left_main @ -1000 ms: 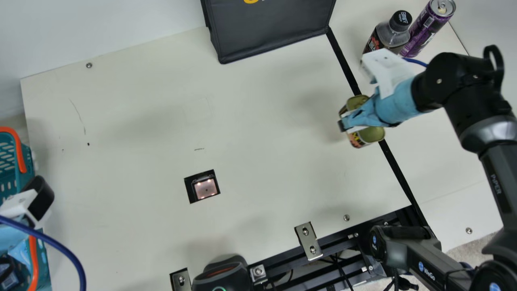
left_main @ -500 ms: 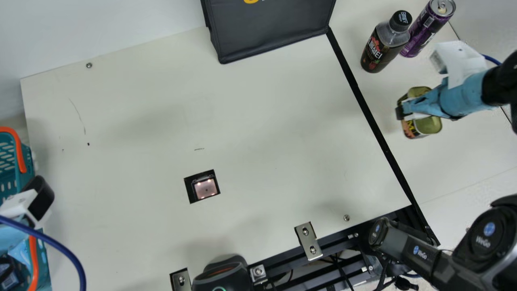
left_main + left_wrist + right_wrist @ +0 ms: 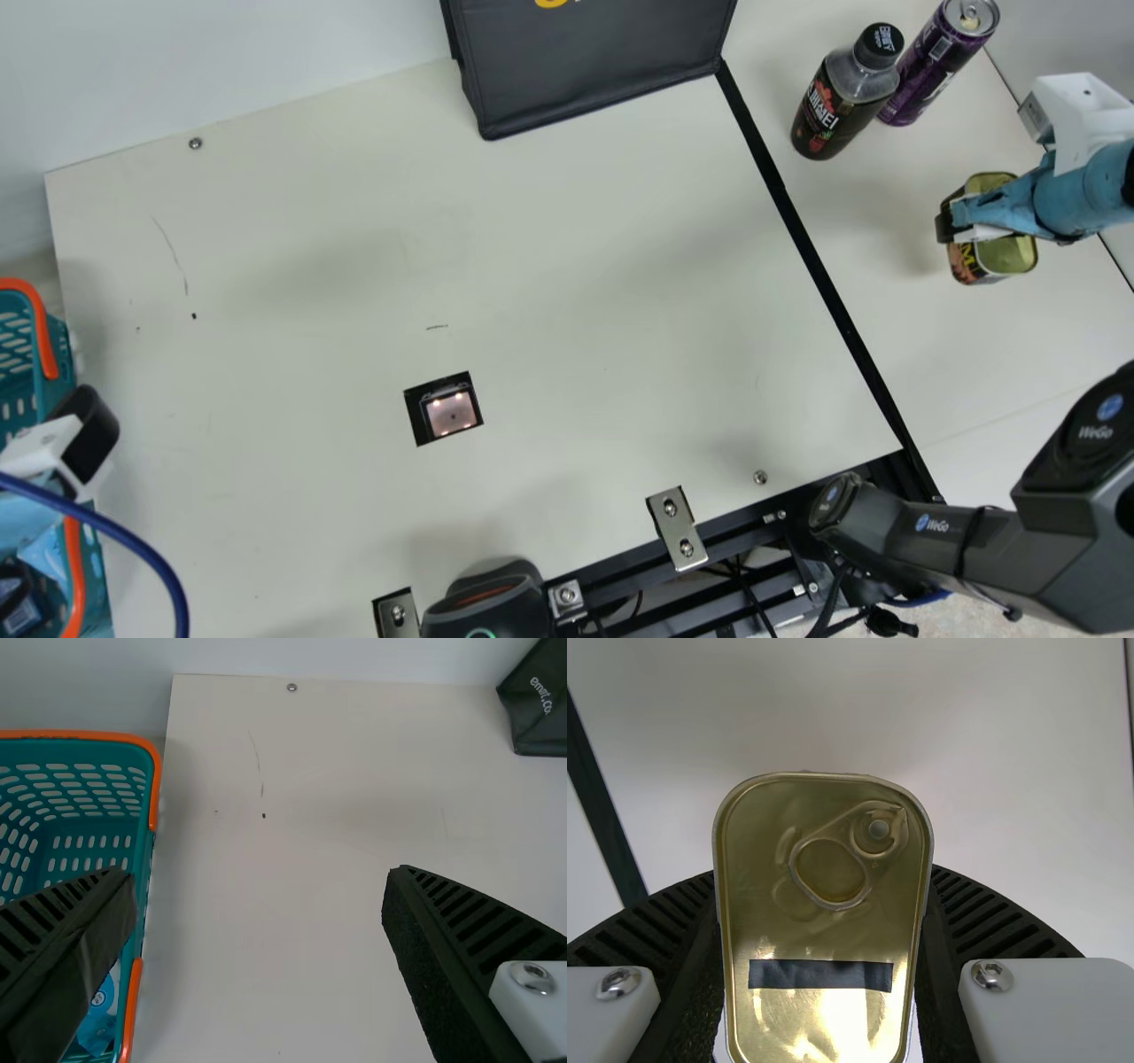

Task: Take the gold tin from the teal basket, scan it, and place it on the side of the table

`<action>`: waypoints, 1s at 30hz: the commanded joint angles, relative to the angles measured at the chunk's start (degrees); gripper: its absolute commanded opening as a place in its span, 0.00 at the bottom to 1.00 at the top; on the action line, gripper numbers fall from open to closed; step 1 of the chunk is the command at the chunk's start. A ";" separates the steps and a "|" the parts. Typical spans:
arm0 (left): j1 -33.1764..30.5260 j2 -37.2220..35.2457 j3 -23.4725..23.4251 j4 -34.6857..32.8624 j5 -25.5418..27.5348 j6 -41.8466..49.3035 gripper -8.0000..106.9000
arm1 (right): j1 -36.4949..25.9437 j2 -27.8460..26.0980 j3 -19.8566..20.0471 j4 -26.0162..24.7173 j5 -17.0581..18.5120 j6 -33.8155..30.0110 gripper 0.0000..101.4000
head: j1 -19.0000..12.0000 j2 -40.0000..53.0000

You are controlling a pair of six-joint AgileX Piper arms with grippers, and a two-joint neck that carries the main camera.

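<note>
The right end effector [image 3: 950, 221] is holding the gold rectangular metal tin [image 3: 1012, 255] between its fingers, at the right side of the cream desk [image 3: 567, 266]. The left end effector [image 3: 44, 452] is wide, by the teal plastic basket [image 3: 80, 734] with orange rim.

The basket [image 3: 60, 347] stands left, bag [image 3: 594, 66] behind, bottle [image 3: 828, 111] beside can [image 3: 935, 66] at back right.
</note>
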 commanded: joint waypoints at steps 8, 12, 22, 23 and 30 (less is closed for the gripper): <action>0.00 0.00 0.00 0.00 0.00 0.00 0.85 | -0.49 7.30 -6.63 -0.46 -0.89 -5.02 0.00 | -1.66 -0.13; 0.00 0.00 0.00 0.00 0.00 0.00 0.85 | -1.03 10.30 -9.30 0.08 -0.74 -8.63 0.00 | -1.66 -0.13; 0.00 0.00 0.00 0.00 0.00 0.00 0.85 | -1.67 14.99 -13.09 2.01 0.17 -16.68 0.00 | -1.66 -0.13; 0.00 0.00 0.00 0.00 0.00 0.00 0.85 | -1.66 15.28 -13.23 2.13 0.16 -17.11 0.00 | -1.66 -0.13; 0.00 0.00 0.00 0.00 0.00 0.00 0.85 | -1.21 17.07 -13.32 2.72 -0.89 -19.13 0.00 | -1.66 -0.13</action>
